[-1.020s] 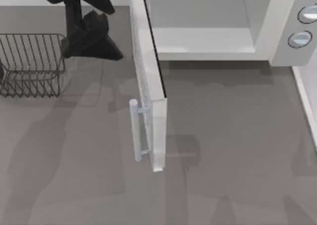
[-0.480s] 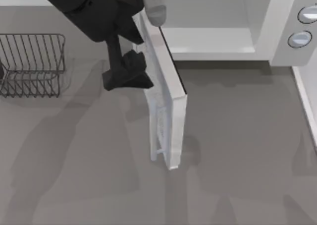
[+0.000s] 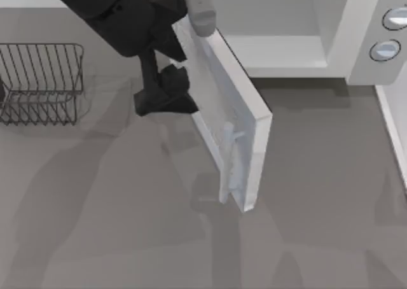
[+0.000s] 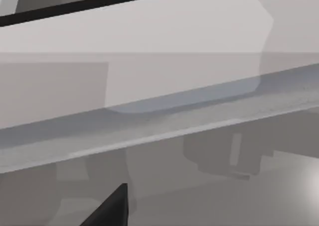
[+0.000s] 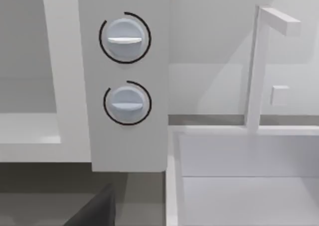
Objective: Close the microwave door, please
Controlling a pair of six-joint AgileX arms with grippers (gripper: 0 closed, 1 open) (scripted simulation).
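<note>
Surface: grey table, seen from above; the microwave stands at its far edge and serves as the landmark below.
Microwave: white box, pale cavity open to the front, two round grey knobs on its side panel.
Microwave door: the microwave door is hinged at the cavity's left edge and stands partly open, angled out over the table in front of the cavity. Its bar handle sits near the free end, on the face turned away from the cavity.
Left gripper: the left gripper is on the outer side of the door, against or just beside the panel, between hinge and handle. Finger state: cannot tell.
Right arm: parked to the right of the microwave, its camera facing the knob panel. Finger state: cannot tell.
Other item: a dark wire rack lies well to the left of the microwave.
Step in hand (judgement): pushing the door shut; still early.
Next move (judgement): sweep the push toward the cavity along the door's arc, keeping contact with the outer face until the free edge seats.
</note>
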